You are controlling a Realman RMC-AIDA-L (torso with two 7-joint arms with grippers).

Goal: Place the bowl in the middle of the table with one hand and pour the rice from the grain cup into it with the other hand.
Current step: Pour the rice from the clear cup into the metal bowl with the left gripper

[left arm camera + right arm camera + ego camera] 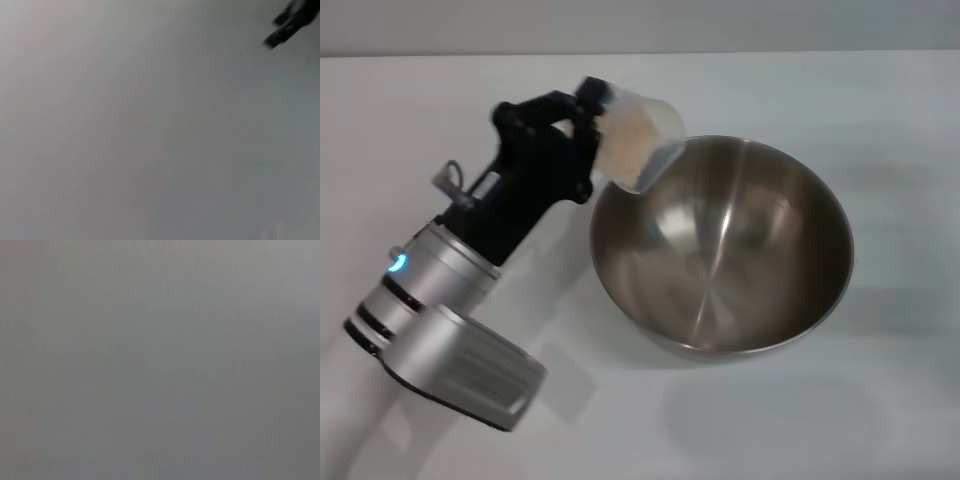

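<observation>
The large steel bowl [722, 245] stands on the white table [880, 400] near its middle, and its inside looks bare. My left gripper [588, 125] is shut on the clear grain cup [635, 135] and holds it tilted, spout over the bowl's far left rim. Pale beige rice [630, 132] shows inside the cup. The left wrist view shows only a blank grey surface with a dark object [290, 22] at one corner. The right gripper is out of view, and the right wrist view shows plain grey.
The left arm's silver and black wrist [450, 300] stretches from the front left toward the bowl. White table surface lies to the right of and in front of the bowl.
</observation>
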